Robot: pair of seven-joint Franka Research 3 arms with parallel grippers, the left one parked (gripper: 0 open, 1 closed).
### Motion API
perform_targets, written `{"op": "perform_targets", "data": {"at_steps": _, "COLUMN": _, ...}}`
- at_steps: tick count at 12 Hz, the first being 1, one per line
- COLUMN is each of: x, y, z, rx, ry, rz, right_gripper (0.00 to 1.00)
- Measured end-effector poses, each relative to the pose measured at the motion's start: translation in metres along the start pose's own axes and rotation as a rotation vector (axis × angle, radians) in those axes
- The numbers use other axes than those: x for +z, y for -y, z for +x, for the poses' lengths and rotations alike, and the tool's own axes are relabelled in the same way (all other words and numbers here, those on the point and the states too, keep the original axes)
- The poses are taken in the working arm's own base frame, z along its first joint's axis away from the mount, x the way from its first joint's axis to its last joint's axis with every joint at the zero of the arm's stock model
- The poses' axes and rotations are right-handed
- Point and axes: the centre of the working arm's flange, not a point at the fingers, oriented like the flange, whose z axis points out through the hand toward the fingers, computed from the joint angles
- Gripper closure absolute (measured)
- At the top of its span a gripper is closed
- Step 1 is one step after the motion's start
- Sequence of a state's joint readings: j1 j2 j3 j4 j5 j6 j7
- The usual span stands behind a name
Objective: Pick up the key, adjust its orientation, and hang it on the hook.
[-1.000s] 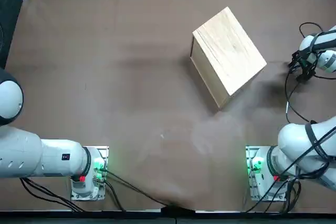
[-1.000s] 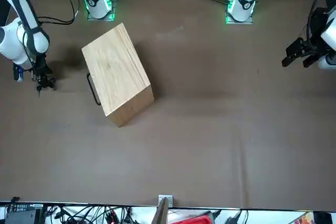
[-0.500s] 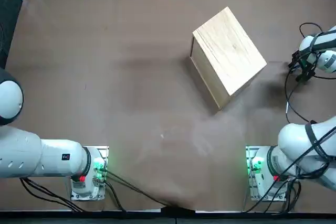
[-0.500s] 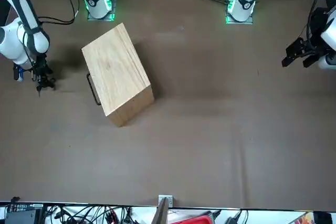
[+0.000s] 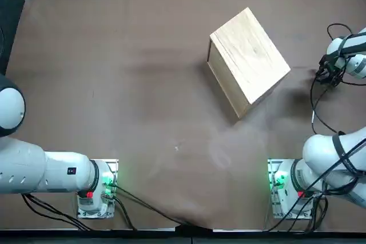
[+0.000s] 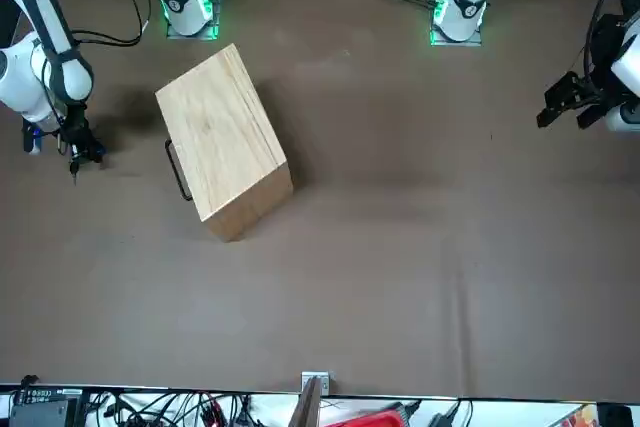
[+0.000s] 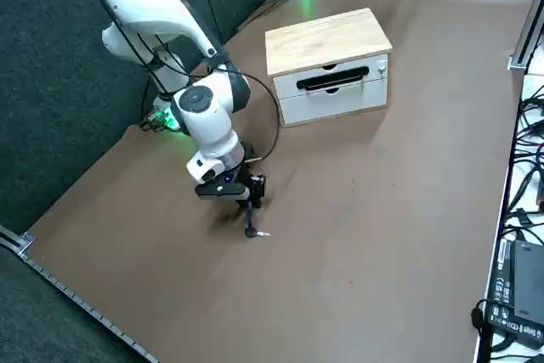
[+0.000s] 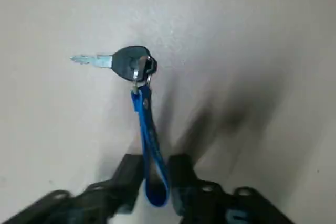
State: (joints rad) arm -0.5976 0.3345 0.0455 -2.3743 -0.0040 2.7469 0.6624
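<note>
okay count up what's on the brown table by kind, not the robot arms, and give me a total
Wooden box: 1, with a black handle on its drawer front.
Key: 1, hanging by its blue strap, which the right pincer has its fingers shut on, at the table's right edge.
Total: 2 things.

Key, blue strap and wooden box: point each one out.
key (image 8: 131, 63): right wrist view, on its dark head.
blue strap (image 8: 148, 137): right wrist view, mid-strap, above where the right gripper (image 8: 155, 174) pinches it.
wooden box (image 5: 251, 52): top view, middle of its top face.
</note>
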Motion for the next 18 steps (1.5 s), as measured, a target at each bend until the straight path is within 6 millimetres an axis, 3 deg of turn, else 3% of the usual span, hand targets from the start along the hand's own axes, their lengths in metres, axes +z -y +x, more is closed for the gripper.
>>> {"op": "perform_targets", "data": {"at_steps": 1, "x": -0.001, "y": 0.000, "z": 0.000, "rx": 0.002, "ry": -0.001, "rz": 0.001, "right_gripper": 0.81}}
{"op": "perform_targets", "data": {"at_steps": 3, "x": -0.003, "y": 0.001, "z": 0.000, "rx": 0.010, "ry": -0.002, "rz": 0.002, "right_gripper": 0.96}}
{"op": "perform_targets", "data": {"at_steps": 9, "x": -0.005, "y": 0.008, "z": -0.006, "rx": -0.003, "ry": 0.004, "rz": 0.003, "right_gripper": 0.96}}
{"op": "perform_targets", "data": {"at_steps": 11, "x": -0.016, "y": 0.017, "z": -0.011, "rx": -0.024, "ry": 0.009, "rz": 0.000, "right_gripper": 0.96}}
{"op": "perform_targets", "data": {"at_steps": 18, "x": -0.110, "y": 0.049, "z": -0.031, "rx": -0.179, "ry": 0.001, "rz": -0.008, "right_gripper": 0.96}}
